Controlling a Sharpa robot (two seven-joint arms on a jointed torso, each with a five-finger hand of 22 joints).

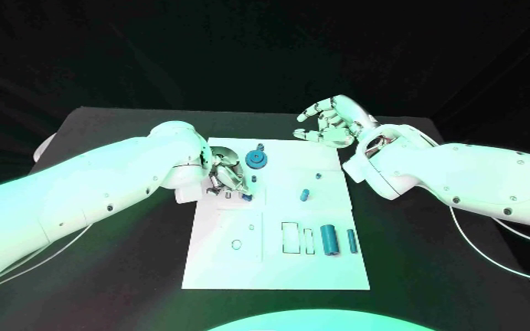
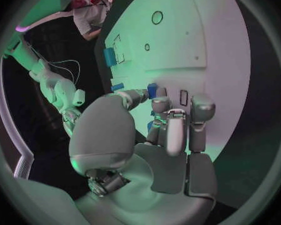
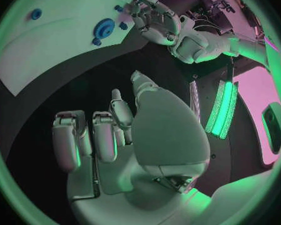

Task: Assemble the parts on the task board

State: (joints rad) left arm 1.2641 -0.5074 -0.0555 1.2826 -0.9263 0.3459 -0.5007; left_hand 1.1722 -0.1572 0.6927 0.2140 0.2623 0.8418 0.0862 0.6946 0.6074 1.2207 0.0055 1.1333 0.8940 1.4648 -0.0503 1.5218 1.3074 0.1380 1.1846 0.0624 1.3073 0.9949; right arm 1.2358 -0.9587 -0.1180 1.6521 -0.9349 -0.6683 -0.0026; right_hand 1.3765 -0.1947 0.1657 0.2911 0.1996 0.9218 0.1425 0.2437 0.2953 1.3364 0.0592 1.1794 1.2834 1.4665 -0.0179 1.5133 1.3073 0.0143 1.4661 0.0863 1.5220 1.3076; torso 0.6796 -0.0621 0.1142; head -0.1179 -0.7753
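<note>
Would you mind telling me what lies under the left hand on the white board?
Under the left hand the task board carries a small blue part at the fingertips; whether the hand holds it is unclear, and the fingers cover the rest.

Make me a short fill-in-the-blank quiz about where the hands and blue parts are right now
1. The left hand is over the white ____.
2. The right hand, holding nothing, has its fingers ____.
3. The blue gear lies nearest the ____ hand.
4. The two blue cylinders lie side by side on the board, beside an outlined ____.

Missing words: board; apart; left; rectangle
</note>
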